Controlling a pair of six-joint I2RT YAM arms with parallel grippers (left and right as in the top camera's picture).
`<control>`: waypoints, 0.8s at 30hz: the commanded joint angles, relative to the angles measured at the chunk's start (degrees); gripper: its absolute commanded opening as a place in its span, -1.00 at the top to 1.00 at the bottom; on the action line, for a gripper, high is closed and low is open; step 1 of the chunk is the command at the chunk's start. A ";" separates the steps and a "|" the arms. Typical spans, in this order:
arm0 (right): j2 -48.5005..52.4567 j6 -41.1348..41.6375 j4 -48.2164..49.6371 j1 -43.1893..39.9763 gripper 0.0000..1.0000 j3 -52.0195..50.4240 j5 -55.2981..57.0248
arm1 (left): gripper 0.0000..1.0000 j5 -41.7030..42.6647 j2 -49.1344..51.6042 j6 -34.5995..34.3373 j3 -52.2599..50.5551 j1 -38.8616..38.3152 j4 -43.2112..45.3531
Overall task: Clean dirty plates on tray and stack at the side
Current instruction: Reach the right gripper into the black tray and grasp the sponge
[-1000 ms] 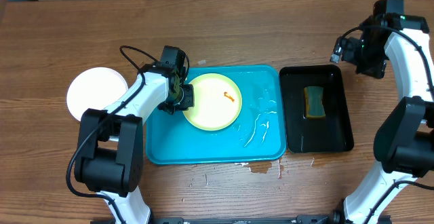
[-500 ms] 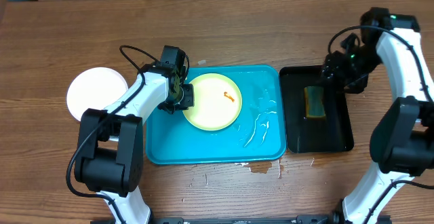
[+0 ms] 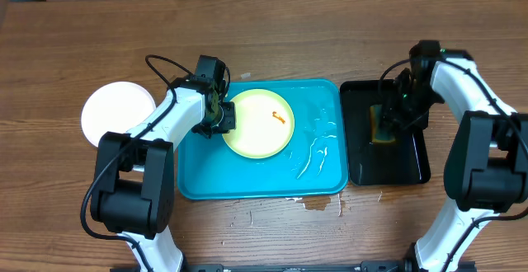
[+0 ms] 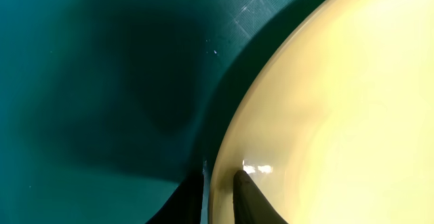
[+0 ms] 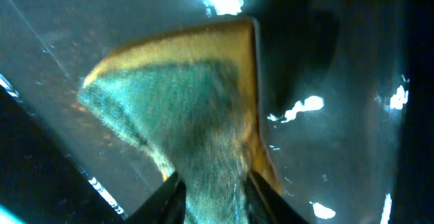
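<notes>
**Overhead and wrist views.** We take the cyan tray (image 3: 247, 185), lying mid-bench (image 3: 264, 33), as our landmark. On the left half of the cyan tray rests the pale yellow-green plate (image 3: 258, 132), bearing a small orange smear (image 3: 279, 117) near its centre; streaks of water (image 3: 318, 150) lie on the right half. The left jaws are clenched on this plate's left rim, one finger over the rim, the other outside it on the cyan tray's floor. A white plate (image 3: 118, 114) sits on the bench left of the cyan tray, apart from it; we cannot tell whether it is one plate or a stack. A black tray (image 3: 388, 165) lies just right of the cyan tray; in it the right jaws are closing around a yellow-and-green sponge (image 5: 183, 95), one finger at each side.
</notes>
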 commanded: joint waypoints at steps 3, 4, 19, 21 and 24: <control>-1.53 1.05 9.42 3.34 0.60 -8.52 0.37 | 0.63 -1.03 0.79 1.36 -0.74 -0.42 0.11; -1.53 1.05 10.93 3.74 0.60 -9.60 0.55 | 0.63 -1.03 0.79 1.36 -0.74 -0.42 0.11; -1.70 1.01 4.35 4.35 0.06 2.32 -0.48 | 0.61 -1.03 0.79 1.36 -0.74 -0.42 0.09; -1.62 1.03 4.92 4.35 0.05 2.10 1.14 | 0.62 -1.03 0.79 1.36 -0.74 -0.42 0.09; -1.62 1.03 6.14 4.35 0.07 0.90 3.19 | 0.61 -1.03 0.79 1.36 -0.74 -0.42 0.11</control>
